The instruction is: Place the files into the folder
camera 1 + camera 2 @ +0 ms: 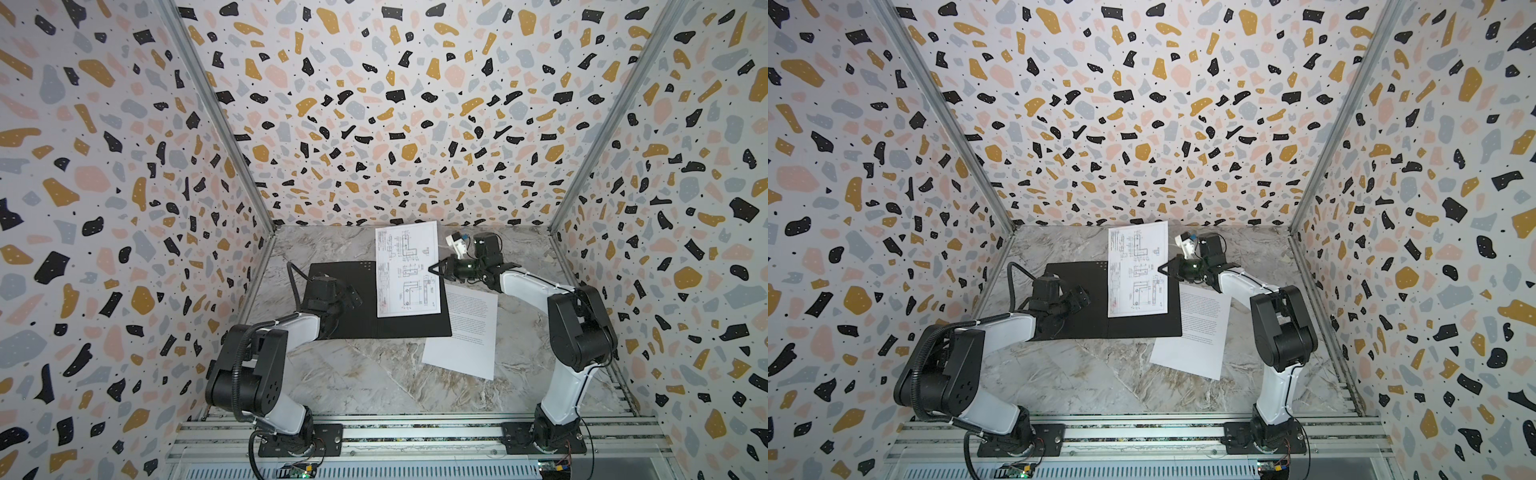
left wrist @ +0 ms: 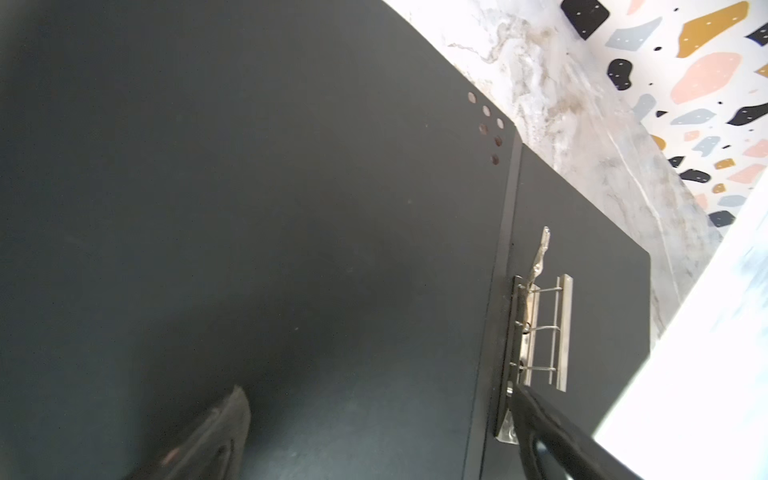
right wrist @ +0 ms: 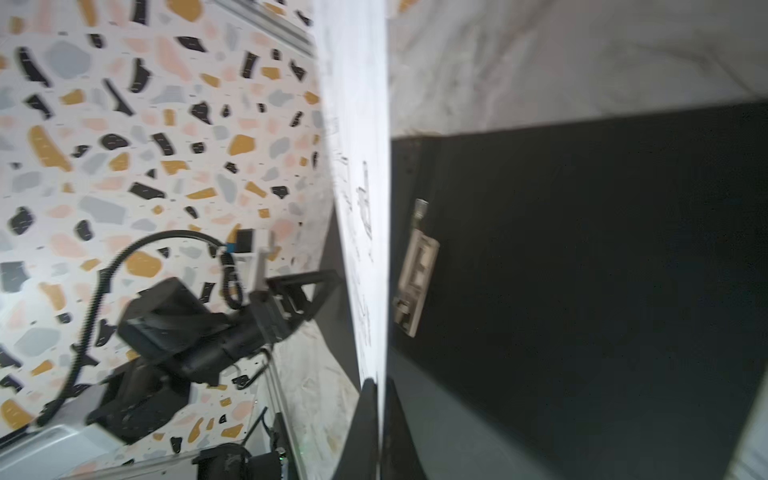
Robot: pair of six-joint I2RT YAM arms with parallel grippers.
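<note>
Terrazzo-walled booth, marble tabletop (image 1: 353, 374). Folder (image 1: 407, 326): lying open, black inside up, metal clip (image 2: 540, 332) at the spine, nothing filed yet. Drawing sheet (image 1: 407, 270): edge pinched in the closed right gripper (image 1: 434, 268), tilted above the folder's right panel, probably for lowering there. Text sheet (image 1: 465, 332): on the table at the folder's right edge, apparently partly beneath it. Left gripper (image 1: 351, 297): wide, empty, over the left panel.
</note>
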